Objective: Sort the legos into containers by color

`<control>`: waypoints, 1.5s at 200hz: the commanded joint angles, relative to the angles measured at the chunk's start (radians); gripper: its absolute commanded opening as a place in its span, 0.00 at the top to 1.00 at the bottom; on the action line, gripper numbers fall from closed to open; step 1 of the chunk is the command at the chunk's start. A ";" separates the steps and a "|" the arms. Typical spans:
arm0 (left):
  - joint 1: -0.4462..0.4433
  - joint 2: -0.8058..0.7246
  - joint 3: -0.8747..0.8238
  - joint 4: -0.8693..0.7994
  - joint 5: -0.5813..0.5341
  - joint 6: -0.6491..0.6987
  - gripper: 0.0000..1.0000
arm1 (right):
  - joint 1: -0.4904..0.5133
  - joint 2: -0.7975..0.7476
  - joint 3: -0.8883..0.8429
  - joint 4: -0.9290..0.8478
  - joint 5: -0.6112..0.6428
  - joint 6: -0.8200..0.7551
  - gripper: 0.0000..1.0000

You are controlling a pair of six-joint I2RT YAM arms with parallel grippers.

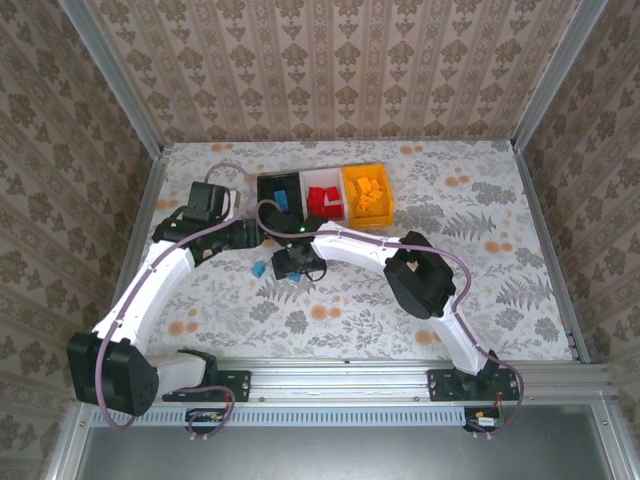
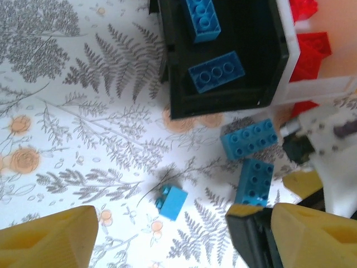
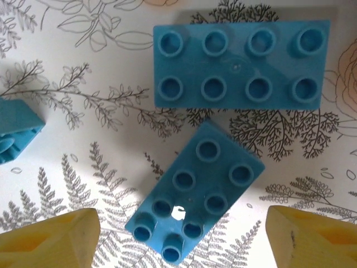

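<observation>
Three containers stand in a row at the back: a black bin holding two blue legos, a white bin with red ones, and a yellow bin with yellow ones. Three blue legos lie loose on the table in front of the black bin. My right gripper is open, low over a tilted blue brick, with a gap at each finger. Beyond it lies an eight-stud blue brick. My left gripper is open above a small blue brick.
The two grippers work close together in front of the black bin; the right gripper's fingers show at the lower right of the left wrist view. Patterned walls and metal rails enclose the floral table. Open table lies to the right and near side.
</observation>
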 commanded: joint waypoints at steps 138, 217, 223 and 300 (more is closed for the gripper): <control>0.020 -0.075 -0.092 -0.066 0.044 0.019 0.00 | 0.008 -0.294 -0.363 0.077 0.013 -0.005 0.75; 0.019 -0.096 -0.116 -0.084 0.051 -0.004 0.00 | -0.045 -0.389 -0.259 0.057 -0.030 -0.070 0.79; 0.018 -0.099 -0.125 -0.084 0.058 -0.010 0.00 | -0.055 -0.375 -0.219 0.042 -0.029 -0.084 0.79; -0.032 -0.058 -0.188 -0.089 0.038 -0.047 0.00 | -0.170 -0.037 0.349 -0.045 -0.088 -0.199 0.77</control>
